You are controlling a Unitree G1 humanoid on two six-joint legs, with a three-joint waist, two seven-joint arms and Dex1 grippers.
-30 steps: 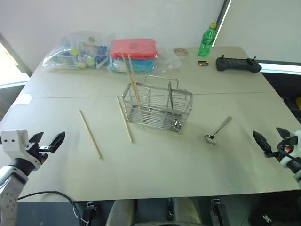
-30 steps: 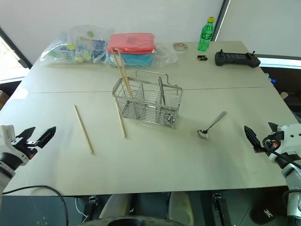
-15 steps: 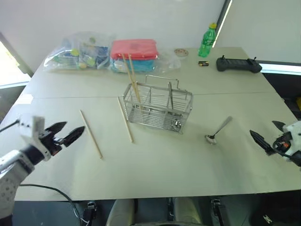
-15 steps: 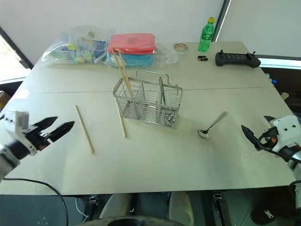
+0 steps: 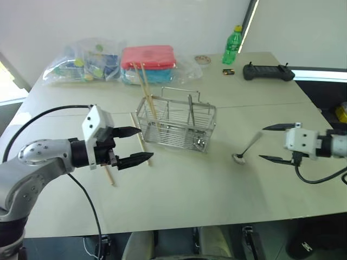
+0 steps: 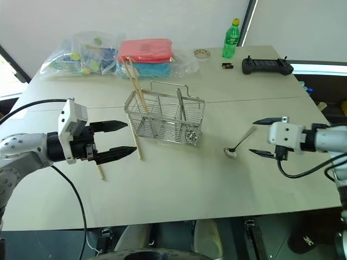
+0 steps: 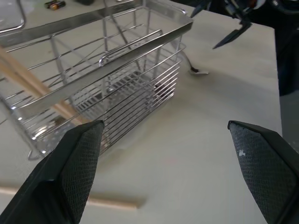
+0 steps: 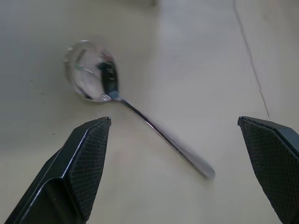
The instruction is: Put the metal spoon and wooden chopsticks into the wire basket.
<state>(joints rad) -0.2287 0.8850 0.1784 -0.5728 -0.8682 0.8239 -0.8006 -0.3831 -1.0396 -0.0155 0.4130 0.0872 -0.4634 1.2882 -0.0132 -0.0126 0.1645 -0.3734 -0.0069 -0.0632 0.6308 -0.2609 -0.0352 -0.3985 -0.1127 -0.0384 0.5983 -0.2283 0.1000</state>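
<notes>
a big pale table (image 5: 179, 200) stands by a white wall. along its far edge sit plastic bags (image 5: 87, 58), a red and blue stack (image 5: 149, 62), a green bottle (image 5: 232, 46) and a black controller (image 5: 267, 71).

the wire basket (image 5: 176, 124) stands near the middle of the table. two wooden chopsticks (image 5: 145, 89) already lean in its left end, sticking up and out. one more chopstick (image 6: 135, 142) lies flat on the table just beside the basket's left end. another loose chopstick (image 6: 99, 170) lies further left, partly hidden behind the left gripper.

the metal spoon (image 5: 245, 151) lies on the table to the right of the basket, bowl toward the near edge, handle pointing to the far right.

the left gripper (image 5: 133, 145) hangs over the table near the loose chopsticks, its two fingers spread wide, holding nothing. the right gripper (image 5: 271, 143) is just right of the spoon, fingers spread wide too, with nothing in them.

the spoon looks small, light, hard and smooth, so it may slip. it lies very flat, so i think the best spot to pinch is the thin handle, near its middle. the chopsticks look light and stiff and may roll. a pinch across the middle should keep one from tipping.
</notes>
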